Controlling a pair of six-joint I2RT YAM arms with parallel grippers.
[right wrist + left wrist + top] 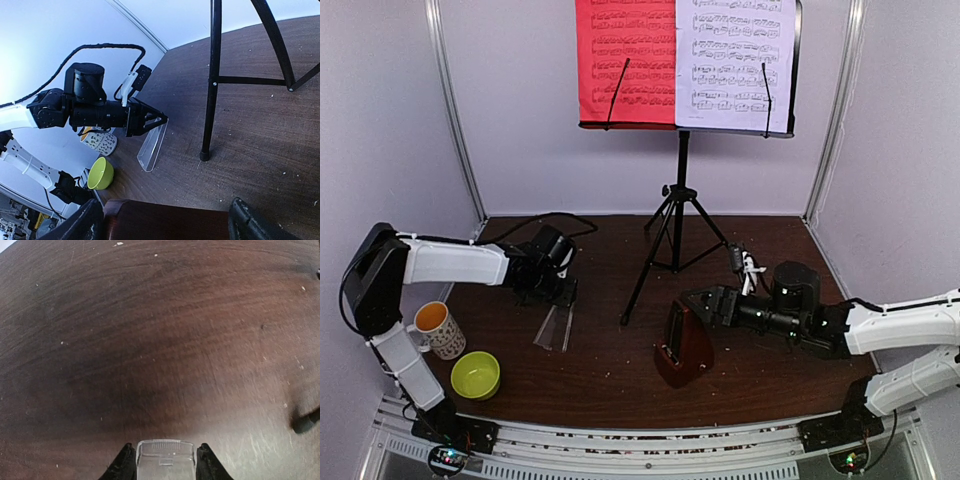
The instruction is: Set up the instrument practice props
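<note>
Far left of the music stand, a mug and a green bowl stood near the front edge of the tabletop. Between them and the stand's legs, the left hand was closed narrowly on one end of the clear cover, which sloped down toward the tabletop. The stand stood upright at the middle back. It carried the red sheet on its left half and the white sheet on its right half. Just in front of the stand's legs, a little to the right, stood the metronome, uncovered. The right hand was wide around it, its fingers open on both sides.
</note>
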